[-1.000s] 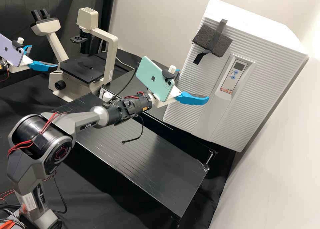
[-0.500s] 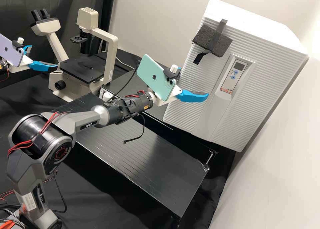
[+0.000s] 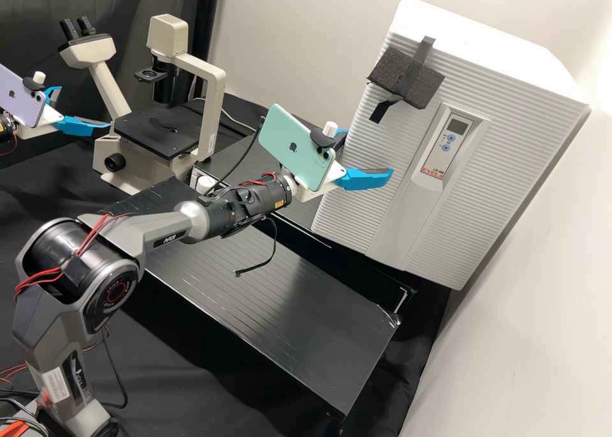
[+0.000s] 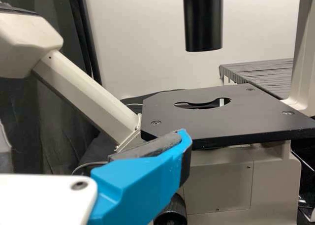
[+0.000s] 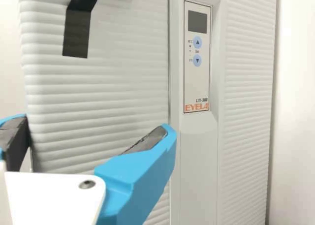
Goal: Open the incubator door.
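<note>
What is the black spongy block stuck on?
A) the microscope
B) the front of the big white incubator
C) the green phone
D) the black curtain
B, because the black spongy block sits on the ridged front of the white incubator, with a strip of dark tape running across it.

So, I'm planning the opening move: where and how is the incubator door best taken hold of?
Probably by its long upright edge on the foam block side, coming in from that side with the right hand's two fingers straddling it. The incubator door's broad, ribbed front gives little to pinch. I can't make out the hinges, so take that edge as a guess.
</note>
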`<state>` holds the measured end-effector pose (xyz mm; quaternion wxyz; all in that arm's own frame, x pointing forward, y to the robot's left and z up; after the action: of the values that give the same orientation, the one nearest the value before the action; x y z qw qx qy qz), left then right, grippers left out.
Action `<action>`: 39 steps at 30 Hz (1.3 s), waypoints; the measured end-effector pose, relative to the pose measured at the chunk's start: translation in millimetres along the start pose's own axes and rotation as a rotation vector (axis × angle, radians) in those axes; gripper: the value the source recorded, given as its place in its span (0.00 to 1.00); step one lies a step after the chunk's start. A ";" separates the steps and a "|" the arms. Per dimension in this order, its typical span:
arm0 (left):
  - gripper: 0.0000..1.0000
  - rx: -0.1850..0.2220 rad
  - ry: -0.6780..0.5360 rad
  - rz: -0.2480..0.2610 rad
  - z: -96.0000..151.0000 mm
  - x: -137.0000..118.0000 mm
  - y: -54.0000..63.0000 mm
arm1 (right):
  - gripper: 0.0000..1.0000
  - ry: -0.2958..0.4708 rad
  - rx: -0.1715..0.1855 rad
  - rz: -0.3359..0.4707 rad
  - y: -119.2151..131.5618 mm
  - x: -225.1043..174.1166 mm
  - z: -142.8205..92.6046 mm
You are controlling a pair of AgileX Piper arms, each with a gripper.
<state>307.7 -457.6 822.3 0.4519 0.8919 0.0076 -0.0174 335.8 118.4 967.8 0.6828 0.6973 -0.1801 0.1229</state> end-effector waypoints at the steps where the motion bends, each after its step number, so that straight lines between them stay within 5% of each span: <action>1: 1.00 0.000 0.000 0.000 0.0 0.0 0.0 | 0.00 -0.001 0.000 0.000 -0.3 0.1 0.2; 24: 1.00 0.000 0.000 0.000 0.0 0.0 0.0 | 0.00 0.013 -0.024 -0.027 -1.9 0.5 -0.2; 39: 1.00 0.000 0.000 0.000 0.0 0.0 0.0 | 0.00 0.047 -0.033 -0.042 22.9 -22.2 17.3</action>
<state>307.7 -457.6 822.3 0.4519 0.8919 0.0076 -0.0174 304.9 102.9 978.7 0.7009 0.6863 -0.1511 0.1218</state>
